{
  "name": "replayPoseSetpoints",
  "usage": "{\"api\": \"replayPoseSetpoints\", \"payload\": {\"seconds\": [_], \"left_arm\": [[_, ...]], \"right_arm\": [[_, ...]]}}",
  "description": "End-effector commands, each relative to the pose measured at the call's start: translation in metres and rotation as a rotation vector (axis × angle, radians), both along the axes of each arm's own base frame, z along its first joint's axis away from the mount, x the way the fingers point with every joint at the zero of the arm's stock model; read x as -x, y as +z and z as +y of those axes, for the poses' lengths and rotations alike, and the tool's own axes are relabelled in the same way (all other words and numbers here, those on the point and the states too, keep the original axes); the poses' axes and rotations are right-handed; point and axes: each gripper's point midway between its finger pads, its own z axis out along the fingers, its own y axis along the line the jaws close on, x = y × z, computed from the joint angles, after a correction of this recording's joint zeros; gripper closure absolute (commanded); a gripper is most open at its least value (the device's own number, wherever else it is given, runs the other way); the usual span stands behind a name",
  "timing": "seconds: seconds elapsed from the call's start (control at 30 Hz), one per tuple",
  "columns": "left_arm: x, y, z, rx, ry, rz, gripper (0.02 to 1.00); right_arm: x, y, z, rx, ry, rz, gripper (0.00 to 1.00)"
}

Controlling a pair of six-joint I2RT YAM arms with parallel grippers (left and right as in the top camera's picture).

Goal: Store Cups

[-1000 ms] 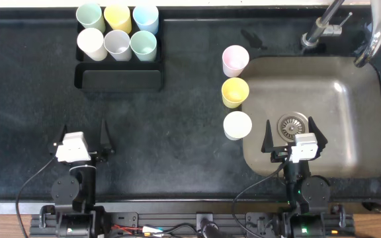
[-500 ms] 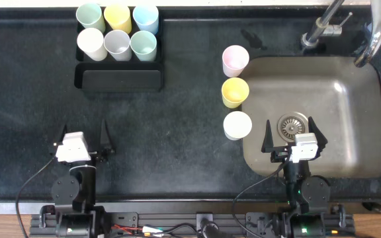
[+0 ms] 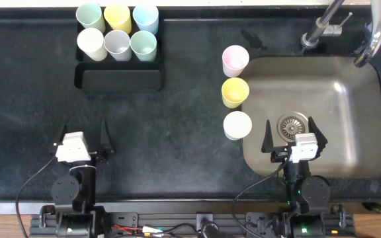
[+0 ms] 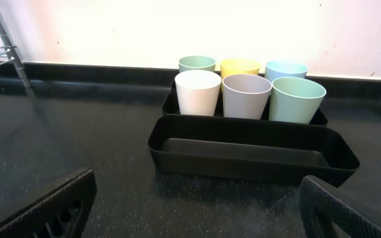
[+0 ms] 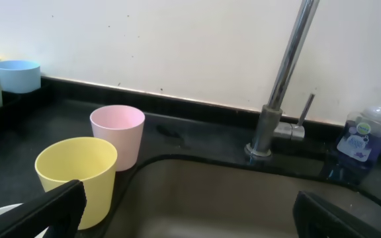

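Here the left gripper (image 3: 84,134) sits spread wide, gripping nothing; straight ahead of it stands the black tray (image 4: 250,165), six cups (image 4: 247,96) in its far compartment. The right gripper (image 3: 290,134), likewise spread, hangs over the sink (image 3: 349,99); white cup (image 3: 237,125), yellow cup (image 5: 78,173) and pink cup (image 5: 118,135) line up on the counter (image 3: 190,132) ahead to its left

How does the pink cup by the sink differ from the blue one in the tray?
The pink plastic cup stands on the countertop beside the steel sink; the light blue plastic cup sits in the black tray's back compartment. The pink cup heads a row of three; the blue cup is grouped with five others. Both stand upright.
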Motion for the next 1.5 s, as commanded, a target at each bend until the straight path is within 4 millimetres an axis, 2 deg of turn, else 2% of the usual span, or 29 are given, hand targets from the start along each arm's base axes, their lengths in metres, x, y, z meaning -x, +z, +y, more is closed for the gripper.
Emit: {"api": "replayPoseSetpoints", "payload": {"seconds": [0.03,0.3,0.4,0.53,0.67,0.87,1.07,1.17,1.27,1.5], "left_arm": [[0.0,0.0,-0.003,0.012,-0.015,-0.004,0.02],[-0.001,0.004,-0.011,0.059,-0.058,-0.021,0.018],[0.0,0.019,-0.011,0.127,-0.056,-0.045,0.018],[-0.004,0.05,-0.022,0.152,-0.117,-0.032,0.018],[-0.022,0.084,-0.038,0.169,-0.211,0.042,0.018],[-0.072,0.128,-0.064,0.215,-0.338,0.223,0.018],[-0.124,0.164,-0.106,0.206,-0.431,0.31,0.018],[-0.148,0.172,-0.132,0.22,-0.431,0.342,0.018],[-0.166,0.169,-0.159,0.224,-0.413,0.389,0.018],[-0.194,0.141,-0.229,0.286,-0.437,0.523,0.018]], "right_arm": [[0.0,-0.003,0.001,0.0,0.003,-0.003,0.005],[0.0,-0.003,0.001,0.0,0.003,-0.003,0.005],[0.0,-0.003,0.001,0.0,0.003,-0.003,0.005],[0.0,-0.003,0.001,0.0,0.003,-0.003,0.007],[0.0,-0.003,0.001,-0.001,0.003,-0.003,0.005],[0.0,-0.003,0.001,-0.001,0.003,-0.003,0.007],[0.0,-0.003,0.001,0.0,0.003,-0.003,0.007],[0.0,-0.003,0.001,0.0,0.003,-0.003,0.005],[0.0,-0.003,0.001,0.0,0.003,-0.003,0.007],[0.0,-0.003,0.001,-0.001,0.003,-0.003,0.005]]}}
